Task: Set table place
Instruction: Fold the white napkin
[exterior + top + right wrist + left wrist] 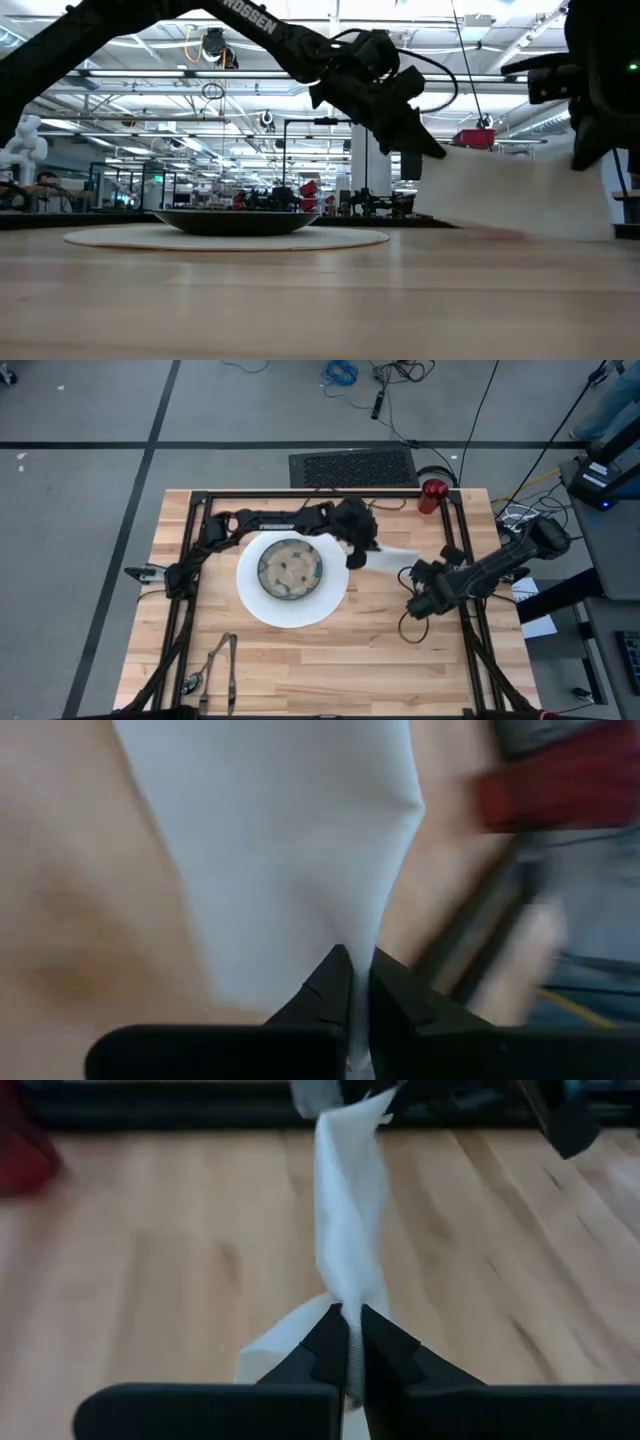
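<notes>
White napkin [392,556], stretched above the desk [330,650] between both grippers, just beside the far right edge of the placemat [262,603]. In the low view the cloth [510,195] hangs as a broad sheet with its lower edge near or on the wood; which, cannot be told. Left gripper [357,553], fingers pressed together on one end of the napkin; in its wrist view the cloth [350,1230] runs as a twisted strip away from the closed fingers [330,1345]. Right gripper [417,574], likewise pinching the opposite end, the fabric [280,840] fanning out wide from its tips [352,982]. Large round white placemat at desk centre, carrying the patterned bowl [290,569]. Red cup [433,491] at the far right corner of the desk, well apart from the placemat. Dark cutlery [215,665] lying near the front left corner. Grey floor [80,510] with a black floor mat [352,467] beyond the far edge.
</notes>
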{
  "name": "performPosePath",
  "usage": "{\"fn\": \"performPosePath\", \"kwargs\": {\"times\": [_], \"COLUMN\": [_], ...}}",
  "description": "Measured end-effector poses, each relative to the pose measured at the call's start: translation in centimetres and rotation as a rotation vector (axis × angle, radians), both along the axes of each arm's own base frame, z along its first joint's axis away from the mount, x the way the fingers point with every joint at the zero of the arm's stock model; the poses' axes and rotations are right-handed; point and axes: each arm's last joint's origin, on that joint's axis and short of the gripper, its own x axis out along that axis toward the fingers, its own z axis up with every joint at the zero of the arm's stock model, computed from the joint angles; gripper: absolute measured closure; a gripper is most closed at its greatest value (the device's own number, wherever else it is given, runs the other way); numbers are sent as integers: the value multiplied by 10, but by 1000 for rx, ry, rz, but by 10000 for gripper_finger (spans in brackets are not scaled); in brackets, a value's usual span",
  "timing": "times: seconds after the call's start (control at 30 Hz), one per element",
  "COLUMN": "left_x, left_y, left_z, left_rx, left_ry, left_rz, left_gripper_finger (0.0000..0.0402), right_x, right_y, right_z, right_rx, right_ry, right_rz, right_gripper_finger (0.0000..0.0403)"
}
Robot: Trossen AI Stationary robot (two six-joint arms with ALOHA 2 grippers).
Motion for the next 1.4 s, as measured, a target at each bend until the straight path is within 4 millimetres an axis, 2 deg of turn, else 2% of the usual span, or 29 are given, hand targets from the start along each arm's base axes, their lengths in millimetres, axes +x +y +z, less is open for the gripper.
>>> {"fn": "performPosePath", "kwargs": {"times": [0.13, 0.23, 0.33, 0.47, 0.63, 0.7, 0.83, 1.03, 1.17, 1.23, 1.4], "left_x": [0, -1, -2, -10, -27, -30, -31, -32, -36, -38, -43], "left_y": [14, 13, -5, -38, -75, -85, -96, -117, -130, -133, -141], "left_z": [17, 15, -7, -47, -86, -91, -92, -94, -89, -81, -75], "left_rx": [134, 198, 211, 238, 313, 347, 349, 338, 359, 357, 296], "left_ry": [-75, -57, -12, 65, 186, 194, 206, 225, 261, 269, 316], "left_rz": [17, 16, -31, -91, -212, -222, -235, -259, -274, -282, -284], "left_gripper_finger": [401, 401, 401, 401, 401, 401, 401, 401, 401, 401, 401], "right_x": [-4, 0, 8, 14, 12, 10, 8, 13, 17, 22, 30], "right_y": [-9, -1, 14, 36, 61, 69, 80, 88, 94, 99, 105], "right_z": [12, 7, -9, -31, -46, -50, -55, -47, -33, -24, -6], "right_rx": [-159, -149, -92, 46, 230, 307, 390, 458, 493, 508, 521], "right_ry": [13, -13, -88, -112, -71, -45, -29, -57, -51, -82, -140], "right_rz": [-8, 106, 236, 346, 375, 368, 360, 295, 254, 234, 201], "right_gripper_finger": [403, 403, 403, 403, 403, 403, 403, 392, 351, 325, 260]}}
